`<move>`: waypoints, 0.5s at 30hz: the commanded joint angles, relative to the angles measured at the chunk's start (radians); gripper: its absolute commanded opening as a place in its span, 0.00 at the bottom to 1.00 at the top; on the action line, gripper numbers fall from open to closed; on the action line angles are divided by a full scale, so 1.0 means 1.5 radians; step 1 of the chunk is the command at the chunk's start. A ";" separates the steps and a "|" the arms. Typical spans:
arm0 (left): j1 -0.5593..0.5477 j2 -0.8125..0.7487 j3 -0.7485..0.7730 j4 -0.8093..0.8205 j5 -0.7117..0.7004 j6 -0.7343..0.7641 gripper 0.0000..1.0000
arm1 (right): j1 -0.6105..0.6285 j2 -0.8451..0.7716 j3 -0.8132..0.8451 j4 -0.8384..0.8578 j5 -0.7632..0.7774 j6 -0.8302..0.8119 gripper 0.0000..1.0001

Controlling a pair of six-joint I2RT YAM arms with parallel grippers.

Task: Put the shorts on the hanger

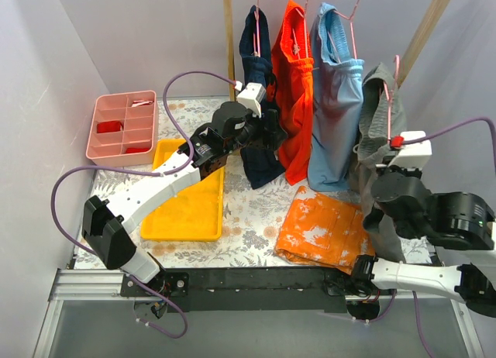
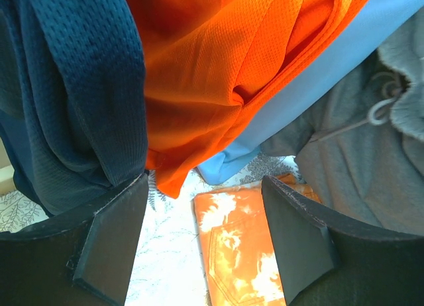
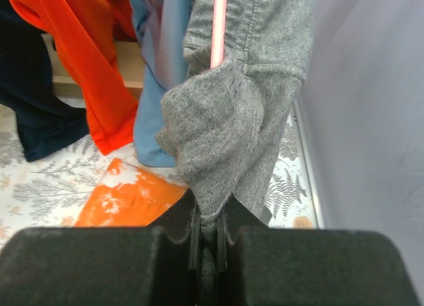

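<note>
The dark grey shorts (image 1: 377,110) hang draped over the salmon-pink hanger (image 1: 390,102) at the right end of the rack. In the right wrist view the hanger (image 3: 218,28) runs down into the shorts (image 3: 245,101). My right gripper (image 3: 211,220) is shut on a lower fold of the shorts; in the top view it (image 1: 387,163) sits in front of them. My left gripper (image 2: 205,233) is open and empty, its fingers (image 2: 112,240) beside a hanging navy garment (image 2: 73,87). In the top view it (image 1: 271,129) is at that garment's lower half. The shorts also show in the left wrist view (image 2: 371,167).
The pale wooden rack (image 1: 229,32) holds navy, orange (image 1: 296,87) and light blue shorts (image 1: 335,102) on pink hangers. An orange white-blotched cloth (image 1: 322,230) lies on the table. A yellow tray (image 1: 186,207) and a pink compartment box (image 1: 120,129) stand at the left. A wall is close on the right.
</note>
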 commanded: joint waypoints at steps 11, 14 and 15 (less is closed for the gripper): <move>0.001 -0.022 0.006 -0.013 0.002 0.015 0.69 | -0.122 0.074 0.000 0.212 0.048 -0.201 0.01; 0.001 -0.023 0.008 -0.018 -0.001 0.019 0.69 | -0.257 0.076 -0.046 0.345 -0.077 -0.374 0.01; 0.001 -0.023 0.008 -0.019 -0.001 0.021 0.69 | -0.300 0.091 -0.058 0.353 -0.109 -0.407 0.01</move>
